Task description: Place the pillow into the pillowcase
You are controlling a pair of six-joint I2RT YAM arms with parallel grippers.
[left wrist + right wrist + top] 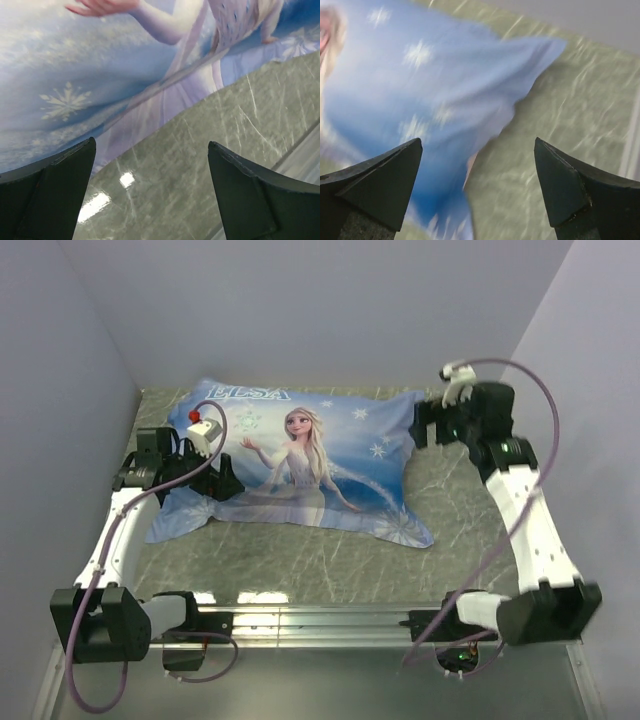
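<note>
The pillowcase (pixel 300 465) lies plump on the table, blue Elsa print up, filled out from within. No white pillow shows; it is hidden. My left gripper (pixel 222 483) is open and empty at the pillowcase's near-left edge; in the left wrist view (pixel 151 150) its fingers straddle bare table with the print (pixel 100 75) just beyond. My right gripper (pixel 422 425) is open and empty beside the pillowcase's far-right corner; the right wrist view (pixel 478 150) shows that corner (pixel 420 100), blurred, with a bit of pink lining at its edge.
The grey-green marble table (pixel 460 500) is walled in by pale panels at the back and both sides. A metal rail (pixel 320 620) runs along the near edge between the arm bases.
</note>
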